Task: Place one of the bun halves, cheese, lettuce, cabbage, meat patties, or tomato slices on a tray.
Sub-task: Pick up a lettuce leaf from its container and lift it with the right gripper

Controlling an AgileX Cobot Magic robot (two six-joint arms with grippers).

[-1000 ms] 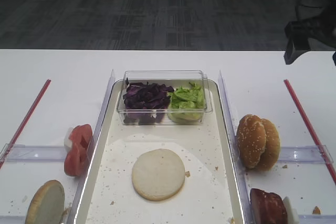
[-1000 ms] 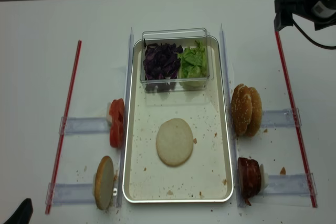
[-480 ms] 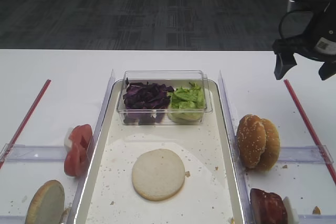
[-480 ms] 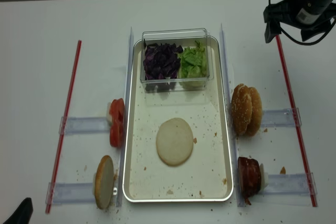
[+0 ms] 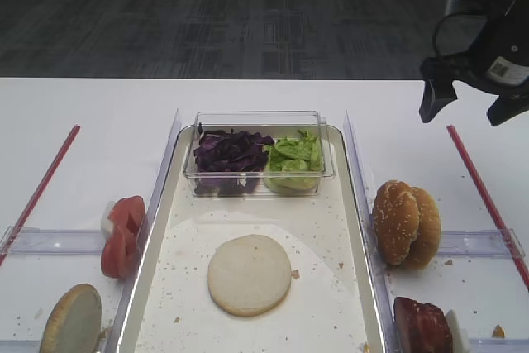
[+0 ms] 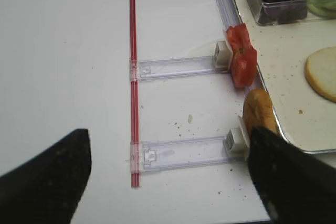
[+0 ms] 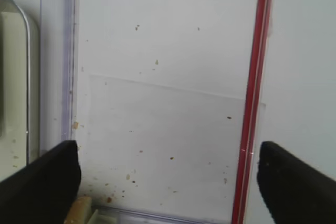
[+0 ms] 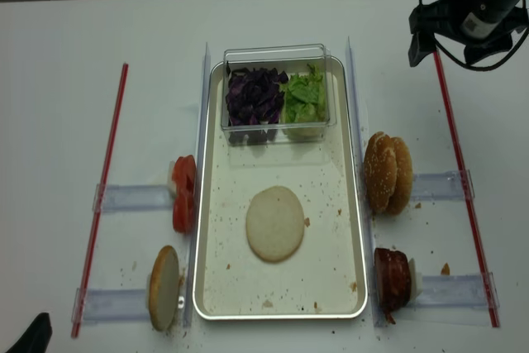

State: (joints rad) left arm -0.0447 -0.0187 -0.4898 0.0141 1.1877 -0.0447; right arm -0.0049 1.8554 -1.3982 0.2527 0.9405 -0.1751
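one pale bun half (image 5: pixel 249 274) lies cut face up on the tray (image 5: pixel 343 204) in the first high view, toward the tray's near end. at the tray's far end sits a clear plastic tub (image 5: pixel 258 153) with purple cabbage (image 5: pixel 228 155) on its left and green lettuce (image 5: pixel 293 159) on its right. two sesame-seeded bun halves (image 5: pixel 405 222) stand on edge just beside the tray's right rim, with the meat patties (image 5: pixel 421 326) nearer the table's front edge. tomato slices (image 5: pixel 122 236) stand by the left rim, another bun half (image 5: pixel 72 320) at the front left corner. the right gripper (image 5: pixel 468 103) hangs above the table's far right corner, jaws spread wide, empty.

right wrist view: two dark fingertips (image 7: pixel 44 179) frame bare white table (image 7: pixel 157 51), wide apart with nothing between them; a red strip (image 7: pixel 254 98) runs down the right side and the tray's rim (image 7: pixel 31 77) shows at the left edge.

left wrist view: the left gripper (image 6: pixel 168 182) sits over the table's left side, its fingers (image 6: pixel 47 182) wide apart and empty. a red strip (image 6: pixel 134 98), two clear rails (image 6: pixel 178 67), the tomato slices (image 6: pixel 241 53) and a bun half (image 6: pixel 259 111) lie ahead, beside the tray (image 6: pixel 273 135).

second high view: the pale bun half (image 8: pixel 275 222) rests near the tray's (image 8: pixel 351 229) middle, the tub (image 8: pixel 277 93) at its far end. the right gripper (image 8: pixel 463 43) hovers over the far end of the right red strip (image 8: pixel 463 196), well apart from the seeded bun halves (image 8: pixel 388 173). a dark bit of the left arm (image 8: pixel 29 336) shows at the front left corner.
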